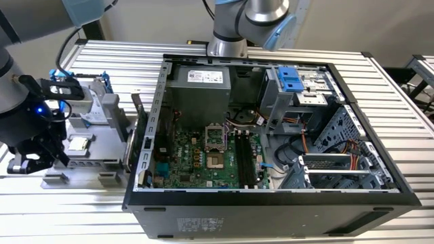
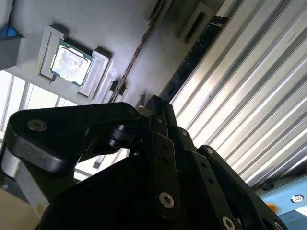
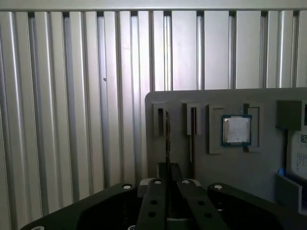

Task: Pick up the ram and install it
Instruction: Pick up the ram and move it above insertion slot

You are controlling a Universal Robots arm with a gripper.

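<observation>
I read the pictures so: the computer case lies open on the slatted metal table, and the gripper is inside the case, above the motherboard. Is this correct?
Not fully. The computer case does lie open on the slatted metal table, but the gripper is not inside it. The exterior view shows it outside the case, over the grey parts tray at the exterior view's left.

Open computer case (image 1: 271, 197) lying on its side on a ribbed aluminium table (image 1: 129, 58) (image 3: 72, 120) (image 2: 249, 110). Inside it: green motherboard (image 1: 196, 165) with black memory slots (image 1: 247, 157), grey power supply (image 1: 200, 94), and blue drive bracket (image 1: 289, 80). At the exterior view's left, just beside the case, a grey fixture plate (image 1: 101, 132) (image 3: 225, 167) (image 2: 120, 28) holds a processor chip (image 1: 79, 144) (image 3: 236, 130) (image 2: 71, 62) in a square recess.
</observation>
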